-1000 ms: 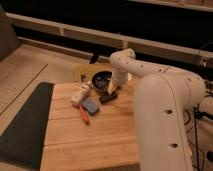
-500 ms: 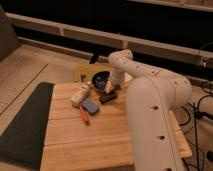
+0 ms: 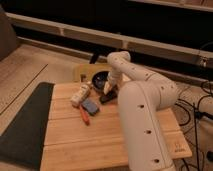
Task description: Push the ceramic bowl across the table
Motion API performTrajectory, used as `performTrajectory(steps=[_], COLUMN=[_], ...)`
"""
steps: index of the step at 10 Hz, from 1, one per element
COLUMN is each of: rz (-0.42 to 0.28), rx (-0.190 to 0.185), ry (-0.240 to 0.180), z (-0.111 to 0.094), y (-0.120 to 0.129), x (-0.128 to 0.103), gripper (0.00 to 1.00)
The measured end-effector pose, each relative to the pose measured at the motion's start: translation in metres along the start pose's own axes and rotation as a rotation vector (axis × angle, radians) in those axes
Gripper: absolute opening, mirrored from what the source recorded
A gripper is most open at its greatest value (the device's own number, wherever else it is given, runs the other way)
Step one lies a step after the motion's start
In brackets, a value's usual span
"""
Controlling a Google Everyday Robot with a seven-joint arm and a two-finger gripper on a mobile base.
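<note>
The robot arm (image 3: 145, 105) filled the right half of the camera view and, compared with one second earlier, had swung further over the table (image 3: 110, 142), its large white segment uncovering the table's right-hand corner. The table itself had not moved, and the dark grey mat (image 3: 22, 125) lay alongside its left edge as before. The end effector (image 3: 108, 88) had come down at the far edge of the table, just to the right of the ceramic bowl (image 3: 99, 79); whether its fingers were spread or closed could not be determined, and contact with the bowl could not be confirmed. The ceramic bowl sat at the far side of the table, apparently in the same place as earlier, which suggested that the push had not yet displaced it. The black bar (image 3: 108, 96), the blue block (image 3: 90, 106), the pale bottle-like object (image 3: 80, 94) and the red-orange tool (image 3: 84, 115) kept their positions. No brand, label or writing was legible on any item.
</note>
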Motion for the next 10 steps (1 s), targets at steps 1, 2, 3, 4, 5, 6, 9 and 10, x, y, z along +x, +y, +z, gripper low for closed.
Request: performTrajectory(steps=[1,2,3,4,5,6,9,10], rz=[-0.027,-0.054,-0.079,-0.096,-0.113,-0.125,-0.129,-0.128], rx=[0.011,0.024,0.038,0.043,0.046,0.036,0.026,0.026], ry=[-0.021,-0.059,-0.112,-0.149,-0.184,-0.208,-0.214,-0.214], z=[0.003,0.004,-0.001,-0.005,-0.01,-0.013,-0.013,-0.013], y=[-0.005,-0.013,-0.024,-0.029,-0.034,-0.035,-0.033,-0.033], x=[-0.009,-0.02,-0.034,-0.042,-0.051,-0.057,-0.058,-0.058], gripper=[0.65,0.65,0.65,0.65,0.65,0.65,0.65,0.65])
